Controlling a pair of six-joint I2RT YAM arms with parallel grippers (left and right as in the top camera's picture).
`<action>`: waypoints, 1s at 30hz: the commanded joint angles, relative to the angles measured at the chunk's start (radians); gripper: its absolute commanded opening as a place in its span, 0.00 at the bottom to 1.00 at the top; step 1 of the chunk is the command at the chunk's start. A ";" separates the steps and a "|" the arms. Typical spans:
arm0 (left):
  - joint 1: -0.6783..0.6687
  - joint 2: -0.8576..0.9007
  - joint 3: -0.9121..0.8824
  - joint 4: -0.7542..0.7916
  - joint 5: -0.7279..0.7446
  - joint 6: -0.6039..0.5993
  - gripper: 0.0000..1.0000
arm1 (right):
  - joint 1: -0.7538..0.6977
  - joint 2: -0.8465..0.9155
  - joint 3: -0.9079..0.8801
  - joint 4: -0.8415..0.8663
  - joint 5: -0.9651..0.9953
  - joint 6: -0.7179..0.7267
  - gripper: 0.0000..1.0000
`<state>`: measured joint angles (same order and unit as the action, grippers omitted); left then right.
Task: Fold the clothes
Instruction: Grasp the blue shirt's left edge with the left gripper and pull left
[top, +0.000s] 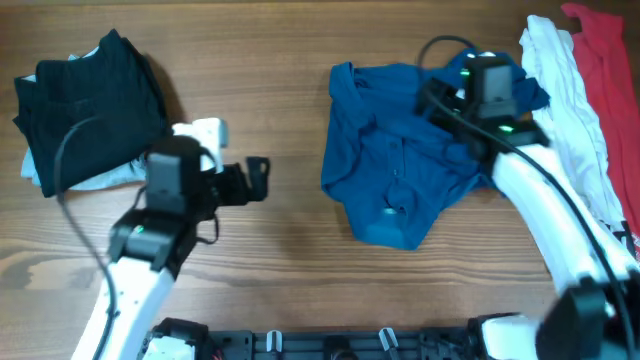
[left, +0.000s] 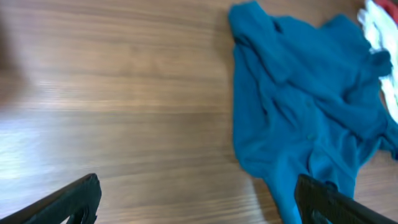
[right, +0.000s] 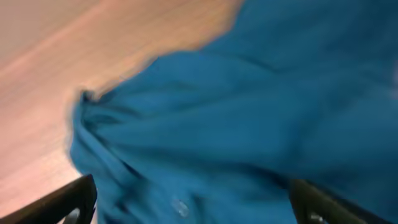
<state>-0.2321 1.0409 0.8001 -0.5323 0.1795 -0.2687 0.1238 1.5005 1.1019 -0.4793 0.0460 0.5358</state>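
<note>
We see the blue shirt (top: 395, 160) lying crumpled on the wooden table (top: 290, 60), a little right of the middle, not spread flat, so we judge that the folding of this piece is not yet begun. The black garment (top: 85, 95) rests at the far left, already in a neat pile on a pale-blue garment (top: 35, 178), which looks like the place for finished pieces. The white garment (top: 555, 80) and the red garment (top: 600, 55) lie loose at the right edge, probably waiting for their turn. The right gripper (top: 437, 98) hangs over the far right part of the shirt; its wrist view is blurred and filled with blue cloth, and its jaws stand wide apart with nothing pinched between them, so it seems ready to take a fold of cloth. The left gripper (top: 258, 180) hovers over bare wood, left of the shirt and apart from it, its jaws also wide apart and empty; it points toward the shirt, perhaps to take the other side. The long axis of the shirt runs roughly from the far side of the table toward the robot, wide at the far end and narrowing to a point at the near end. Which end is the collar, we cannot tell.
</note>
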 joint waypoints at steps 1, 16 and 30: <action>-0.112 0.114 0.015 0.093 0.002 -0.001 1.00 | -0.058 -0.158 0.007 -0.137 0.050 -0.156 1.00; -0.327 0.753 0.303 0.306 -0.066 -0.035 1.00 | -0.162 -0.229 0.006 -0.404 0.047 -0.180 1.00; -0.385 0.925 0.359 0.507 -0.064 -0.136 1.00 | -0.162 -0.229 0.006 -0.416 0.046 -0.166 1.00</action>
<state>-0.6037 1.9530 1.1458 -0.0368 0.1246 -0.3660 -0.0341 1.2736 1.1023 -0.8944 0.0799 0.3649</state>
